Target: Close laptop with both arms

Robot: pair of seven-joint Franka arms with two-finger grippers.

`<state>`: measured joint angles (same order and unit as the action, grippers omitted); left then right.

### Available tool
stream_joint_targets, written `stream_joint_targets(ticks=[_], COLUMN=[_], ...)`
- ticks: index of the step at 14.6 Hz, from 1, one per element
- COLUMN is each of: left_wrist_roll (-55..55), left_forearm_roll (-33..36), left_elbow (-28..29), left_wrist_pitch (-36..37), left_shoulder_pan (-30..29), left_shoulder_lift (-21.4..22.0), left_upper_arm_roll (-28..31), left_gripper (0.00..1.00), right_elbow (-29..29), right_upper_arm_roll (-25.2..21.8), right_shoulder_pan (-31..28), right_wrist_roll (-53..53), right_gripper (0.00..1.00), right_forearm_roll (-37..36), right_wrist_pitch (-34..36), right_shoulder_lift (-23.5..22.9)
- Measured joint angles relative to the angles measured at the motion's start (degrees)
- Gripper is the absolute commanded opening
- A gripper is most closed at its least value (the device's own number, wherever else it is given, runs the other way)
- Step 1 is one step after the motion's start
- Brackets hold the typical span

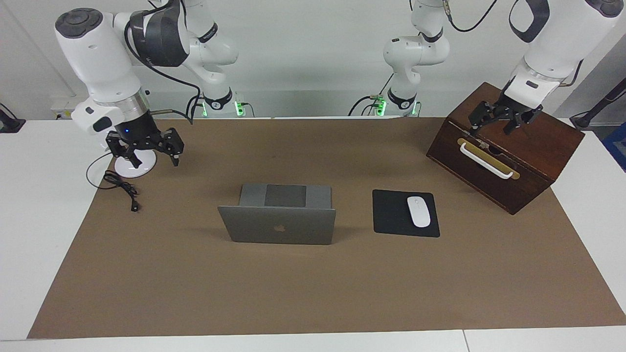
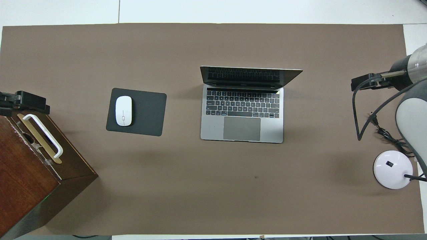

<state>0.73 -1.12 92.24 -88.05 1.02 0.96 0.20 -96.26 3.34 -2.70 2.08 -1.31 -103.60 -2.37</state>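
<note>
The silver-grey laptop (image 1: 279, 225) (image 2: 243, 113) stands open in the middle of the brown mat. Its lid is upright at the edge farther from the robots, and its dark keyboard faces them. My right gripper (image 1: 154, 160) (image 2: 365, 81) hangs open and holds nothing, above the mat at the right arm's end, well apart from the laptop. Over the wooden box hangs my left gripper (image 1: 493, 128) (image 2: 23, 101), also open and holding nothing. Neither arm touches the laptop.
A black mouse pad (image 1: 391, 215) (image 2: 146, 113) with a white mouse (image 1: 418, 211) (image 2: 123, 110) lies beside the laptop toward the left arm's end. The wooden box (image 1: 538, 161) (image 2: 26, 180) has a white handle. A white round base (image 1: 139, 166) (image 2: 392, 169) with a black cable sits nearer the robots than the right gripper.
</note>
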Motion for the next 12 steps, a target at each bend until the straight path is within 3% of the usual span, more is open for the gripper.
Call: stream_joint_targets(ticks=[12], left_wrist_roll=[-0.2], left_forearm_roll=[0.0], left_elbow=[0.0], left_wrist_pitch=[-0.8], left_shoulder_pan=[0.0], left_shoulder_lift=[0.0], left_upper_arm_roll=[0.2], left_gripper=[1.0], right_elbow=[-0.4], right_upper_arm_roll=[0.0], right_shoulder_pan=[-0.5], right_wrist_roll=[0.0], right_gripper=[1.0], right_forearm_roll=[0.0], right_wrist_pitch=[-0.5], right_shoulder_lift=[0.0])
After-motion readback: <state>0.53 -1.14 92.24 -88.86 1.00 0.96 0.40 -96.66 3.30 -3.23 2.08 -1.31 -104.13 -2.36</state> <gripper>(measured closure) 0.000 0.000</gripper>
